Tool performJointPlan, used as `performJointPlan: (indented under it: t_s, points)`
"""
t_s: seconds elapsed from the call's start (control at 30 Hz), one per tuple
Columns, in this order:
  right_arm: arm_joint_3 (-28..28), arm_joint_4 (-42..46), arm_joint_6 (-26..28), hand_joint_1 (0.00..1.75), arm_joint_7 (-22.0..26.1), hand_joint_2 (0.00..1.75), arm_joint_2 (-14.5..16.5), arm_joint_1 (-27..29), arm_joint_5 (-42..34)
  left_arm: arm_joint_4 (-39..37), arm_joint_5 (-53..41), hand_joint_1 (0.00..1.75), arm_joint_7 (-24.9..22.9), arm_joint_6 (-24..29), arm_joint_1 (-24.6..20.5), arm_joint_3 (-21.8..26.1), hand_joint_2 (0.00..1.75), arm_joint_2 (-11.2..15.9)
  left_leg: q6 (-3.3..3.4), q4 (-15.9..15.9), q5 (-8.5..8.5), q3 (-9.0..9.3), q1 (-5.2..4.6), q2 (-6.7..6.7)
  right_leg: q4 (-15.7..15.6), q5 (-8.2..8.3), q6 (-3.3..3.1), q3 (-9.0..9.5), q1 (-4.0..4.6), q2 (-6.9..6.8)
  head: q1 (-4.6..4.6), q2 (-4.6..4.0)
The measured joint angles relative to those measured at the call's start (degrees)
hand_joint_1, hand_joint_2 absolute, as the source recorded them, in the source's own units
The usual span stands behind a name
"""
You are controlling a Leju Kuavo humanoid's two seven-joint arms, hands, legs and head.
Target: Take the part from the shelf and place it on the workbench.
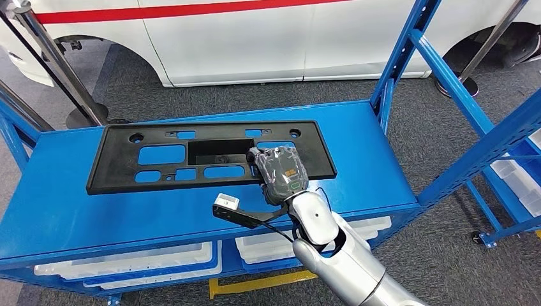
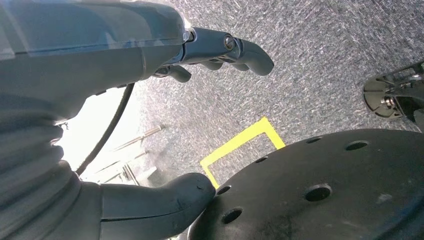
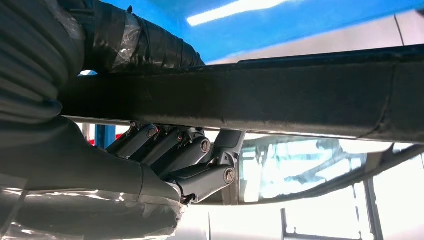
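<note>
fingers (image 3: 190, 155) of right hand (image 1: 281, 172) curled around black part's (image 1: 147, 172) edge.

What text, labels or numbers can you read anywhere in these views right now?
None can be read.
Right hand: an orange and green patch on its back, too small to read.
Black part on the blue shelf: no lettering shows.
White vehicle: a red stripe, no words.
Floor: yellow tape outline, unlettered.

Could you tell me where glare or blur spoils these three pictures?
Head view: evenly lit and sharp, with the black part crisp under the right robot hand. Left wrist view: a blown-out white patch beside the left robot hand. Right wrist view: bright background, with the part's edge dark and soft.
</note>
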State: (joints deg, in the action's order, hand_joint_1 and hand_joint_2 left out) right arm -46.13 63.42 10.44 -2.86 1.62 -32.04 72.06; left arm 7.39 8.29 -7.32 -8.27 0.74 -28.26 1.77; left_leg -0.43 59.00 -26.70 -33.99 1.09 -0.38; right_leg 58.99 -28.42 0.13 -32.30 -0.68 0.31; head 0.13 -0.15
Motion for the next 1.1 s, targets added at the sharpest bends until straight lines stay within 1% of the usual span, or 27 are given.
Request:
performJointPlan:
  t_s: [0.27,0.33,0.37,0.4,0.47,0.5,0.53,0.57,0.6,0.63,0.67,0.7,0.73,0.77,0.8,0.83,0.87,0.9,0.93,0.97,1.0,1.03,1.07,1.1]
  points:
    - [0.1,0.5,0.6,1.75,0.0,1.75,-0.1,0.2,0.3,0.0,-0.1,0.00,0.0,0.1,0.0,0.0,1.75,0.0,0.04,0.0,-0.03,-0.01,-0.04,0.00,0.0,-0.01,0.05,0.00,-0.05,-0.01,0.00,0.00]
    - [0.2,1.6,1.2,1.75,0.0,1.75,-0.2,0.4,0.8,0.0,-0.2,0.00,0.0,0.2,0.0,-0.2,1.75,0.0,0.17,0.1,-0.11,-0.04,-0.14,-0.01,0.0,-0.02,0.18,0.00,-0.14,-0.01,0.00,0.00]
    - [0.3,2.7,1.4,1.75,0.0,1.75,-0.4,0.6,1.1,0.0,-0.3,0.00,0.0,0.3,0.0,-0.2,1.75,0.0,0.53,-0.1,0.08,0.01,-0.11,0.05,0.0,0.00,0.46,0.04,-0.16,0.00,0.00,0.00]
    - [0.3,3.7,1.4,1.75,0.0,1.75,-0.6,0.8,1.4,0.0,-0.4,0.00,0.0,0.4,0.0,-0.3,1.75,0.1,1.02,-0.5,0.43,0.06,-0.05,0.22,2.5,-1.80,0.71,-0.97,-0.19,-0.01,0.01,0.00]
    - [0.4,5.3,1.3,1.75,0.0,1.75,-1.3,1.2,1.9,0.0,-0.6,0.00,-0.1,0.6,0.0,-0.4,1.75,0.1,1.95,-1.2,1.18,0.04,0.12,0.60,10.3,-6.29,1.24,-4.07,-0.23,-0.04,0.01,0.00]
    - [0.5,5.5,1.1,1.75,0.0,1.75,-1.6,1.5,2.0,0.0,-0.6,0.00,-0.1,0.6,0.0,-0.4,1.75,0.1,2.10,-1.1,1.34,-0.09,0.14,0.74,14.5,-8.27,1.33,-5.68,-0.32,-0.07,0.01,0.00]
    - [0.5,5.5,1.0,1.75,0.0,1.75,-1.8,1.7,1.9,0.0,-0.7,0.00,-0.1,0.6,0.0,-0.4,1.75,0.2,2.08,-0.9,1.35,-0.26,0.14,0.76,15.3,-7.89,1.40,-5.88,-0.43,-0.08,0.01,0.00]
    - [0.5,5.6,0.9,1.75,0.0,1.75,-2.0,1.8,1.8,0.0,-0.7,0.00,-0.1,0.6,-0.1,-0.4,1.75,0.1,2.03,-0.7,1.35,-0.44,0.17,0.76,13.9,-6.45,1.45,-5.02,-0.57,-0.11,0.01,0.00]
    - [0.5,5.6,0.8,1.75,0.0,1.75,-2.1,1.9,1.7,0.0,-0.8,0.00,-0.2,0.5,-0.1,-0.4,1.75,0.1,1.93,-0.4,1.33,-0.62,0.22,0.76,10.6,-4.43,1.46,-3.25,-0.74,-0.16,0.01,0.00]
    - [0.6,5.8,0.8,1.75,0.1,1.75,-2.2,1.9,1.6,0.0,-0.8,0.00,-0.2,0.5,-0.1,-0.4,1.75,0.1,1.72,-0.2,1.32,-0.82,0.23,0.74,6.9,-3.03,1.44,-1.25,-0.84,-0.18,0.01,0.00]
    - [0.6,5.9,0.7,1.75,0.1,1.75,-2.2,1.9,1.4,0.0,-0.9,0.00,-0.2,0.5,-0.1,-0.5,1.75,0.1,1.39,0.1,1.38,-1.03,0.21,0.71,3.8,-1.98,1.31,0.30,-0.76,-0.15,0.00,0.00]
    - [0.7,6.2,0.5,1.75,0.2,1.75,-2.3,1.9,1.2,0.0,-0.9,0.00,-0.2,0.5,-0.1,-0.5,1.75,0.1,0.95,0.2,1.53,-1.21,0.17,0.67,1.9,-1.56,1.14,1.13,-0.63,-0.09,0.00,0.00]
    - [0.7,6.3,0.4,1.75,0.3,1.75,-2.4,2.0,1.0,0.0,-0.9,0.00,-0.2,0.5,-0.1,-0.5,1.75,0.1,0.45,0.2,1.79,-1.37,0.12,0.63,1.3,-1.59,0.92,1.23,-0.41,-0.02,-0.02,0.00]
    - [0.8,6.4,0.2,1.75,0.3,1.75,-2.4,2.0,0.8,0.0,-0.9,0.00,-0.2,0.5,-0.1,-0.6,1.75,0.1,-0.06,0.1,2.11,-1.47,0.11,0.60,1.2,-1.27,0.57,0.96,-0.21,0.04,-0.02,0.00]
    - [0.8,6.5,0.1,1.75,0.4,1.75,-2.4,2.0,0.7,0.0,-0.9,0.00,-0.2,0.4,0.0,-0.7,1.75,0.1,-0.51,0.1,2.23,-1.59,0.19,0.60,1.1,-0.96,0.10,0.72,-0.29,0.02,-0.02,0.00]
    - [0.8,6.5,-0.1,1.75,0.5,1.75,-2.4,2.0,0.5,0.0,-1.0,0.00,-0.2,0.4,0.0,-0.7,1.75,0.1,-0.85,0.4,1.77,-1.86,0.29,0.60,0.9,-0.57,-0.47,0.46,-0.34,-0.05,-0.02,0.00]
    - [0.8,6.6,-0.2,1.75,0.6,1.75,-2.4,2.1,0.3,0.0,-1.0,0.00,-0.3,0.4,0.0,-0.8,1.75,0.1,-1.09,1.5,0.43,-2.34,0.37,0.59,0.7,-0.12,-1.11,0.12,-0.45,-0.13,-0.02,0.00]
    - [0.8,6.7,-0.2,1.75,0.7,1.75,-2.4,2.1,0.1,0.0,-1.0,0.00,-0.3,0.4,0.0,-0.8,1.75,0.2,-1.27,3.8,-1.77,-3.14,0.43,0.59,0.6,0.35,-1.66,-0.32,-0.52,-0.22,-0.04,0.00]
    - [0.8,6.9,-0.2,1.75,0.8,1.75,-2.4,2.1,0.0,0.0,-1.1,0.00,-0.4,0.4,0.0,-0.9,1.75,0.2,-1.42,7.1,-4.46,-4.15,0.44,0.57,0.6,0.77,-2.01,-0.86,-0.38,-0.28,-0.04,0.00]
    - [0.8,6.9,-0.2,1.75,0.8,1.75,-2.4,2.2,-0.1,0.0,-1.1,0.00,-0.4,0.4,0.0,-0.9,1.75,0.2,-1.54,10.9,-6.87,-5.13,0.43,0.56,0.6,1.18,-2.21,-1.46,-0.24,-0.32,-0.05,0.00]
    - [0.8,6.9,-0.3,1.75,0.8,1.75,-2.4,2.3,-0.2,0.0,-1.1,0.00,-0.4,0.4,0.0,-0.9,1.75,0.2,-1.62,14.0,-8.30,-5.75,0.43,0.56,0.7,1.58,-2.27,-2.07,-0.09,-0.34,-0.05,0.00]
    - [0.8,6.9,-0.3,1.75,0.8,1.75,-2.4,2.3,-0.2,0.0,-1.1,0.00,-0.4,0.4,0.0,-0.9,1.75,0.2,-1.62,15.7,-8.51,-5.65,0.42,0.56,0.8,1.95,-2.29,-2.68,0.04,-0.37,-0.04,0.00]
    - [0.8,6.9,-0.3,1.75,0.8,1.75,-2.4,2.4,-0.2,0.0,-1.1,0.00,-0.4,0.4,0.0,-1.0,1.75,0.2,-1.52,15.1,-7.46,-4.51,0.41,0.56,1.0,2.29,-2.25,-3.29,0.13,-0.38,-0.04,0.00]
    - [0.8,7.0,-0.3,1.75,0.8,1.75,-2.4,2.5,-0.2,0.0,-1.1,0.00,-0.4,0.4,0.0,-1.0,1.75,0.2,-1.34,12.7,-5.82,-2.44,0.38,0.56,1.2,2.58,-2.18,-3.85,0.19,-0.36,-0.04,0.00]
